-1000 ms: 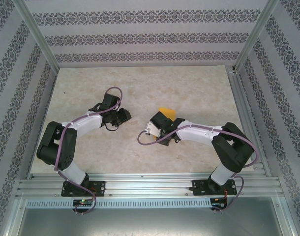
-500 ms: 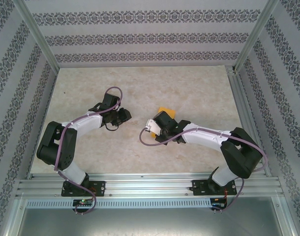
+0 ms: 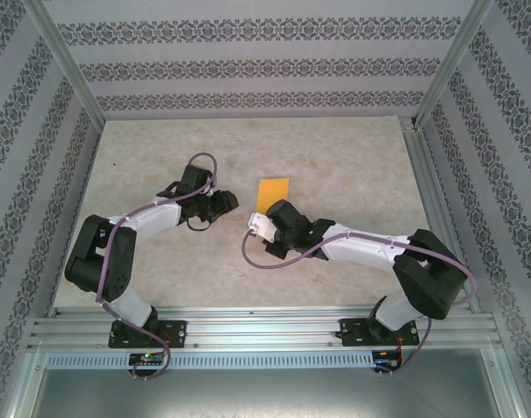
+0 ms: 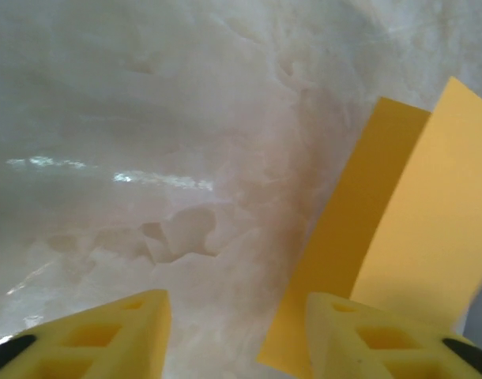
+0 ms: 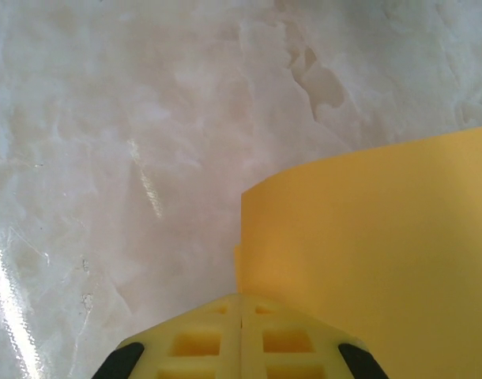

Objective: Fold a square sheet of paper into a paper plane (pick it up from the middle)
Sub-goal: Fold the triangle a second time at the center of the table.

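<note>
A pale marble-patterned table (image 3: 352, 157) sits inside a frame with patterned walls, seen from above, with two black-and-white robot arms reaching in from its near edge. A thin orange-yellow sheet of paper (image 3: 272, 192), rectangular in outline, lies near the middle of the table, between the two arms' tips. The left gripper (image 4: 237, 332) is just left of the sheet, its yellow fingers (image 4: 107, 332) apart with bare table and an edge of the paper showing between them. From its wrist camera, the paper shows a darker strip beside a lighter panel. The right gripper (image 5: 241, 332) has its fingers pressed together at the sheet's near edge. It is unclear whether they pinch the paper, whose surface curves upward ahead of them.
</note>
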Robot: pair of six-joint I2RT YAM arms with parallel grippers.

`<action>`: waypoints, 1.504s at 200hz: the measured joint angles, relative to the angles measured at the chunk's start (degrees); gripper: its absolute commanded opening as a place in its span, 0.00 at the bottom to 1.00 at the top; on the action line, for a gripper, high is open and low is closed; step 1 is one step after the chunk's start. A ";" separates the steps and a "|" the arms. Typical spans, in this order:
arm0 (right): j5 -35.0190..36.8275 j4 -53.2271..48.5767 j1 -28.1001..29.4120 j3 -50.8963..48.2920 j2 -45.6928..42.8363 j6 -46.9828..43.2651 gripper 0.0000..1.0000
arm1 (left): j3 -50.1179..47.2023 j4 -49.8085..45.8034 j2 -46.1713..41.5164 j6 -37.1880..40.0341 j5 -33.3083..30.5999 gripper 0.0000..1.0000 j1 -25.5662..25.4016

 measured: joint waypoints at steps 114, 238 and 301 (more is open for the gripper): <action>3.43 0.04 -0.02 -0.42 0.00 -0.22 0.00 | 4.42 11.21 11.15 -6.67 9.38 0.59 -7.65; 3.85 -0.42 0.00 -0.42 0.02 -0.24 0.00 | 1.70 10.19 7.06 -13.03 5.33 0.67 -7.65; 3.96 -0.50 0.00 -0.42 0.02 -0.24 0.00 | 0.31 10.43 7.26 -16.50 5.07 0.60 -7.87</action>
